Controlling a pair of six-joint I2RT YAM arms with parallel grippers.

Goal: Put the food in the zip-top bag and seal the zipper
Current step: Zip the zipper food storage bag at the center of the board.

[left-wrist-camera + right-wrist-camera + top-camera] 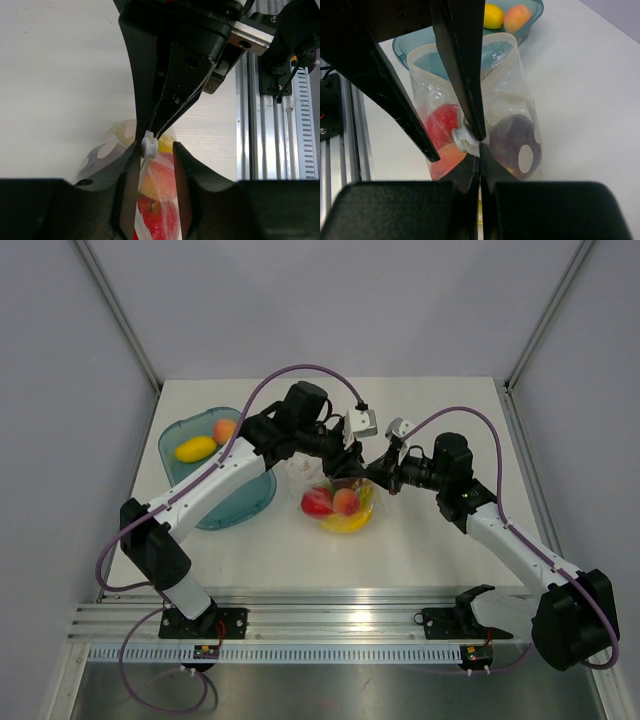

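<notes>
At table centre the zip-top bag holds food, right gripper pinching its 12 o'clock rim, left gripper spread astride the zipper: sealing seems in hand, needing a clamp and slide

White table, pale grey walls, aluminium rail along near edge

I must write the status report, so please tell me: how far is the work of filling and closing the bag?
Done: several fruits lie inside the clear bag, a red apple among them. In hand: the right hand pinches the bag's mouth edge while the open left hand straddles it. Left: a yellow fruit and a peach wait in the teal tray, and the mouth gapes unsealed.
</notes>
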